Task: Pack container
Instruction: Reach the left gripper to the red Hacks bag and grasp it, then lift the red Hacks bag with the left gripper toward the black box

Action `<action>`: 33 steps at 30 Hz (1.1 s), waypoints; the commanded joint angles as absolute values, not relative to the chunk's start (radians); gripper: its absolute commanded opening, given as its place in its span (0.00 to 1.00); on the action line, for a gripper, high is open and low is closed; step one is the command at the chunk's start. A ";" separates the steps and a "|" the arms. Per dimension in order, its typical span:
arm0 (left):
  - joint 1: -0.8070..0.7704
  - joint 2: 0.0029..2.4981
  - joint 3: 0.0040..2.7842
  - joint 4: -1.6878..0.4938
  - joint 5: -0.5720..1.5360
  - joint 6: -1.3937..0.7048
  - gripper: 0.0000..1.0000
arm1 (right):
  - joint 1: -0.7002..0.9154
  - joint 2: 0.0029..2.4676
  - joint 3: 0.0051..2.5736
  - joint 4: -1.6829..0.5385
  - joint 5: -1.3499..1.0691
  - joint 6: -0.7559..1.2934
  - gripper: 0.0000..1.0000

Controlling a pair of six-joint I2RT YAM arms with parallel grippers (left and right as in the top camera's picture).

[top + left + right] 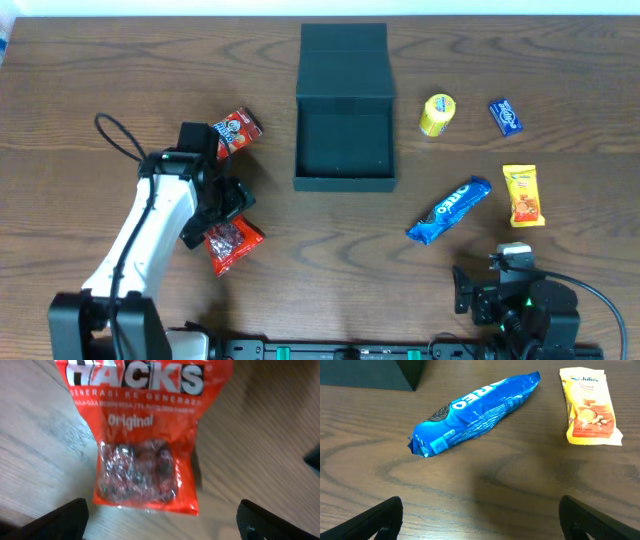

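Note:
The dark teal container [345, 181] stands open at the table's back centre, its lid flap [343, 50] folded back; its corner shows in the right wrist view [410, 372]. My left gripper [225, 203] is open and empty, just short of a red Hacks candy packet [233, 245]. In the left wrist view that packet [145, 435] lies flat ahead of the open fingers [160, 512]. A second red packet [238, 127] lies beyond the arm. My right gripper [487, 282] is open and empty near the front edge [480, 505], well short of a blue Oreo packet [475, 407].
Right of the container lie a yellow round snack [438, 114], a small blue packet [506, 116], the Oreo packet [449, 209] and a yellow Julie's packet [523, 195], the last two also in the right wrist view [590, 405]. A black cable loops by the left arm [115, 135].

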State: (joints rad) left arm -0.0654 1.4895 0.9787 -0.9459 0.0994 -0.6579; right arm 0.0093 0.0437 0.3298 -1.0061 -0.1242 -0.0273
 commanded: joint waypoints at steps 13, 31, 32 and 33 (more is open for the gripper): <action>-0.081 1.582 0.921 -0.783 0.019 -0.590 0.96 | 0.003 0.037 0.324 -1.010 -0.132 -0.039 0.99; -0.081 1.582 0.825 -0.707 0.030 -0.599 0.95 | 0.003 0.037 0.324 -1.010 -0.132 -0.039 0.99; -0.081 1.582 0.825 -0.708 0.031 -0.599 0.91 | 0.003 0.037 0.324 -1.010 -0.132 -0.039 0.99; -0.081 1.582 0.825 -0.709 0.030 -0.599 0.86 | 0.003 0.037 0.324 -1.010 -0.132 -0.039 0.99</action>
